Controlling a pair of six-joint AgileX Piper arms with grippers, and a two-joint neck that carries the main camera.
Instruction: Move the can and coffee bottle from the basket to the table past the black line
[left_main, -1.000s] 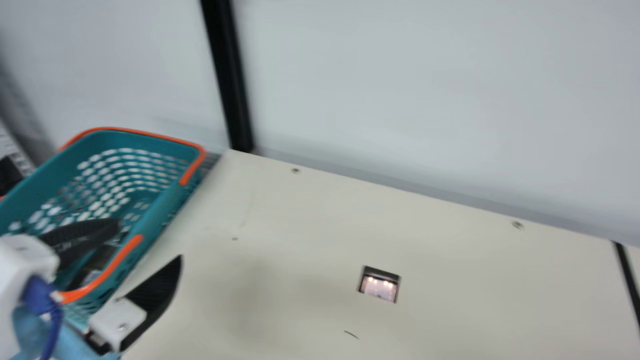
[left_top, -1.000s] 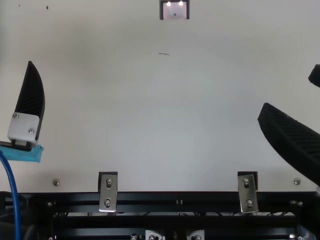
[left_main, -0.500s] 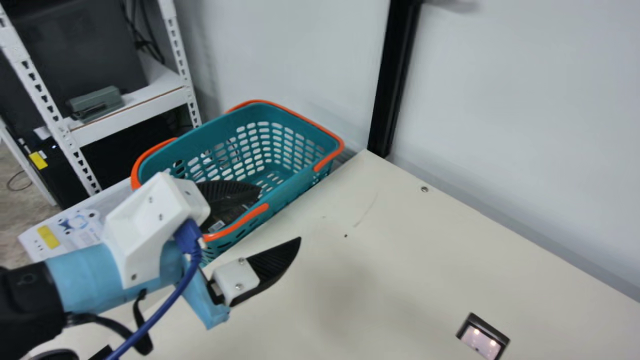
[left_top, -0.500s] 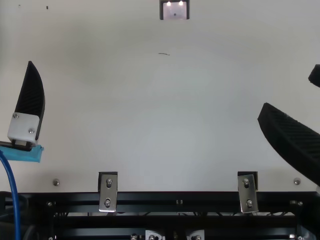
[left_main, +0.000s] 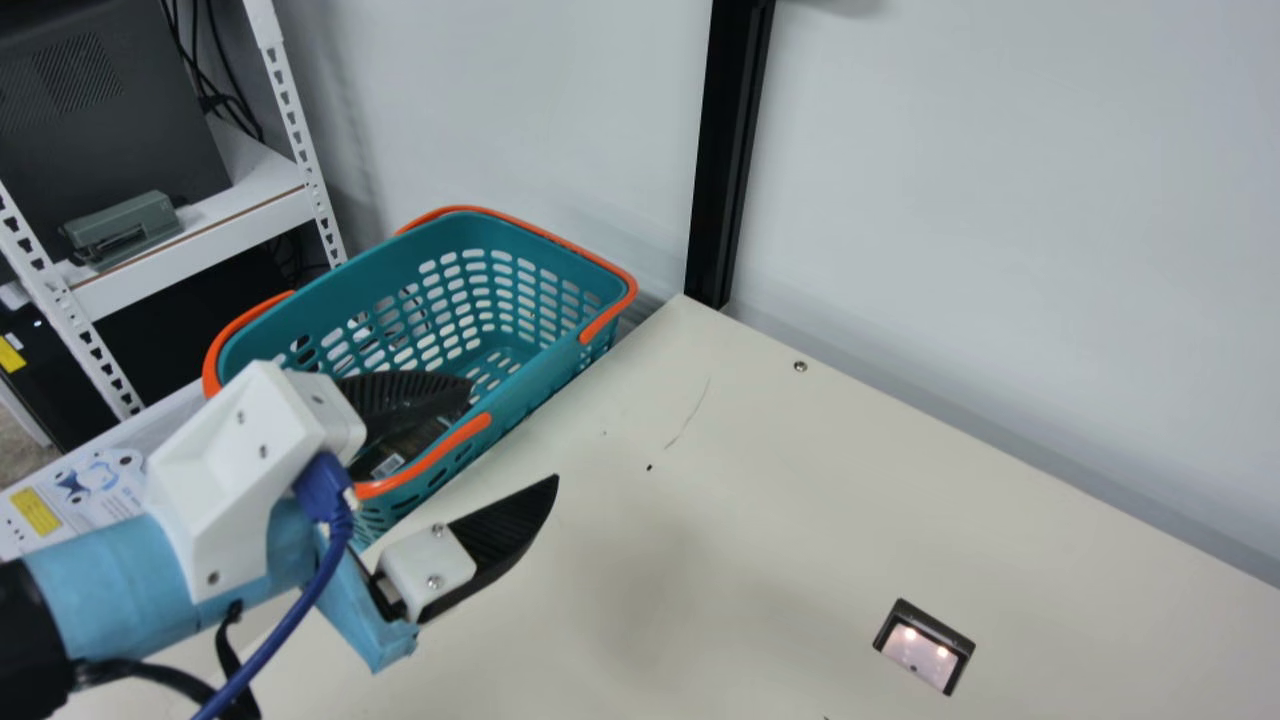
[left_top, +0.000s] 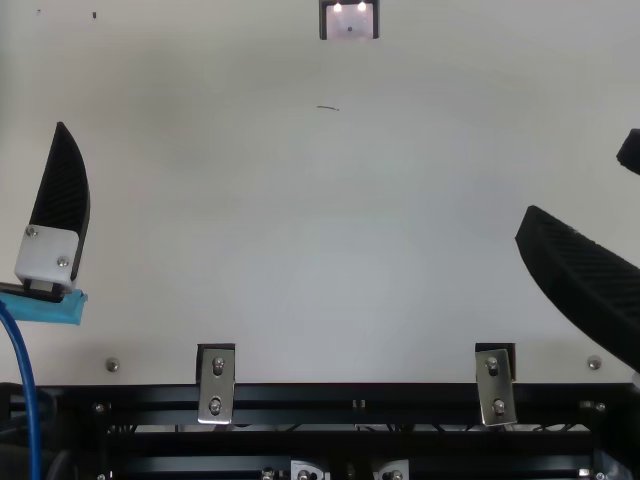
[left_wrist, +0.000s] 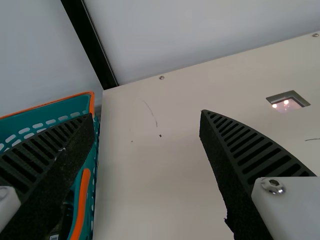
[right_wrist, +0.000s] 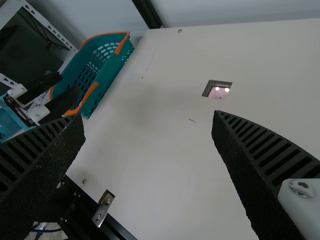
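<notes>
Spanning one long side of the basket (left_main: 545, 377), the left jaws stand well apart with nothing between them: one finger (left_main: 400, 395) reaches over the basket's mouth, the other (left_main: 505, 525) is out over the bench (left_main: 720, 500). The right jaws are wide apart too, and empty, at the bench's other side, with their ribbed fingers (right_wrist: 265, 155) far from the basket.

The left arm (left_main: 110, 565) is clearly the nearer one, so the pick looks like its job. A dark thing (left_main: 395, 450) with a pale label lies down in the basket, in the end nearer that arm, just inside the orange handle (left_main: 430, 465). It is partly hidden by the finger above it, and I cannot tell whether it is the can or the coffee bottle, or whether both are there; nor can I be sure of its long axis.

What matters next, I judge, is that the thing lies to the left of the gap and lower, so the left jaws would need to shift left until both fingers fit inside the rim, then tip down. Dropping straight from here would risk pinching the wall or handle. Carrying anything past the black line is still to do.
</notes>
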